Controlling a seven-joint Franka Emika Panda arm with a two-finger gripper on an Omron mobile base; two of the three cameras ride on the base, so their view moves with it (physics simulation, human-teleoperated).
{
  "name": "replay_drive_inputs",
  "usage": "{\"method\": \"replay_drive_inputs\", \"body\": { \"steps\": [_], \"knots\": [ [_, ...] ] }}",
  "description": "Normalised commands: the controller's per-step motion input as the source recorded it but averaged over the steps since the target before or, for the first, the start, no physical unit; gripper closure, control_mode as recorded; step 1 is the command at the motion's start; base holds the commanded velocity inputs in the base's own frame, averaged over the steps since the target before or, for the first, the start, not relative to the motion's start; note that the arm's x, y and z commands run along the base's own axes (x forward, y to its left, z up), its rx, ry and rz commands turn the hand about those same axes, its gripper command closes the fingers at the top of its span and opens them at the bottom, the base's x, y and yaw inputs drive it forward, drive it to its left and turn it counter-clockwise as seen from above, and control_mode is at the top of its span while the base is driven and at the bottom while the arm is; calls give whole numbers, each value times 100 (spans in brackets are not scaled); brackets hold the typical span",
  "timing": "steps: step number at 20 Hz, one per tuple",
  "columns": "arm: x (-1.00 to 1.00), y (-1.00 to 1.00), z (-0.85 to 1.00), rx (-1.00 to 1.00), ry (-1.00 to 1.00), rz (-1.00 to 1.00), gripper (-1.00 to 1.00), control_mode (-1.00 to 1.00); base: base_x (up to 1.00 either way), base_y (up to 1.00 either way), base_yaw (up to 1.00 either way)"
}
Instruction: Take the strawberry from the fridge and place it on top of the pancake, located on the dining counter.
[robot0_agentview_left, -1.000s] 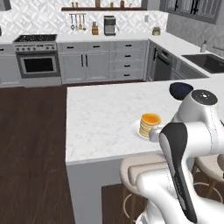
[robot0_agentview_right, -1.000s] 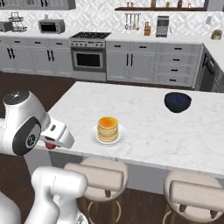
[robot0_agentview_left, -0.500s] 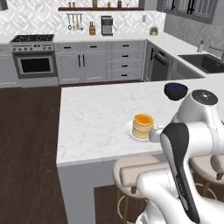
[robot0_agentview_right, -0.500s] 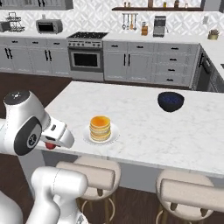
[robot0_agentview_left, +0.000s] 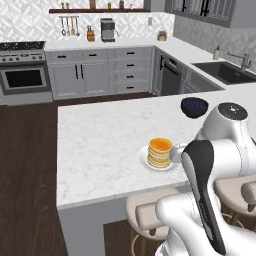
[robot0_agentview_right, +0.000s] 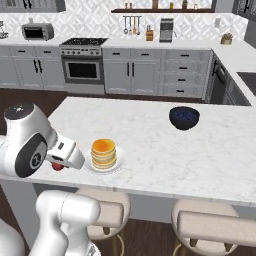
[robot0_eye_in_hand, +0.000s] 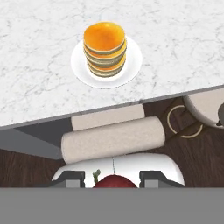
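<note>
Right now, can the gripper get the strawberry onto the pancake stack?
Probably yes. The gripper, shut on the strawberry, hangs beside the plate at the counter edge, and nothing stands over the pancake.

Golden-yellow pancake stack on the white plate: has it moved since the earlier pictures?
No. The pancake stack keeps its place beside the dark blue bowl on the white marble counter; the whole view shifted, so the camera moved.

Glossy white rounded arm (robot0_agentview_left: 220, 150) links with dark joint caps (apparently black inlays).
</note>
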Motion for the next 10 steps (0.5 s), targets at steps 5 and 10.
{"method": "replay_drive_inputs", "body": {
  "steps": [5,10],
  "knots": [
    [0,0,0,0,0,0,100,100,20,0,0],
    [0,0,0,0,0,0,100,100,0,0,0]
  ]
}}
